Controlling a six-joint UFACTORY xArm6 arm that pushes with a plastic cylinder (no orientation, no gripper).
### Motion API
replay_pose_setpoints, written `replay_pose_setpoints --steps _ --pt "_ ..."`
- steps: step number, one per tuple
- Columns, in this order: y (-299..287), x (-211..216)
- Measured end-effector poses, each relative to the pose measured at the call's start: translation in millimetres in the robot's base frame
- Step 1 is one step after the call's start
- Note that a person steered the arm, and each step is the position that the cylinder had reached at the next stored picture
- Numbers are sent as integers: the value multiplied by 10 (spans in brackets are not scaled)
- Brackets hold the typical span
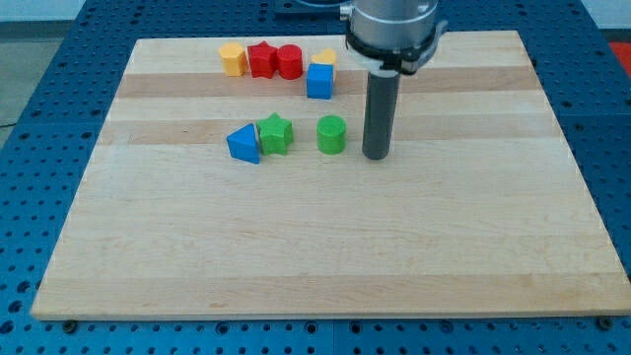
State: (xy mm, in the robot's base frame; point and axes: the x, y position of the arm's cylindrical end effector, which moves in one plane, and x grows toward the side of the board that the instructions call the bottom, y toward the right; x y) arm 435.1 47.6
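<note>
while my tip (375, 156) rests on the pale wooden board (315, 247), bare rod with no jaws to open or close, it's just right of the green cylinder block (331, 135), not touching; green star block (275, 132) and blue triangular block (243, 143) line up beyond

Pale wooden board (325, 247) on blue pegboard table (39, 118), eight small coloured blocks across its upper half

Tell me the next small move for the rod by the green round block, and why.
Probably a short slide toward the view's left: my tip stands just right of the green round block, with a narrow gap between them and nothing in it. The green star and the blue triangle lie further left in the same row.
</note>
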Motion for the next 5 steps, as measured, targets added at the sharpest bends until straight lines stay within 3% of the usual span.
replay_pose_setpoints --steps 2,5 --pt "-564 -194" --pt "-495 -585"
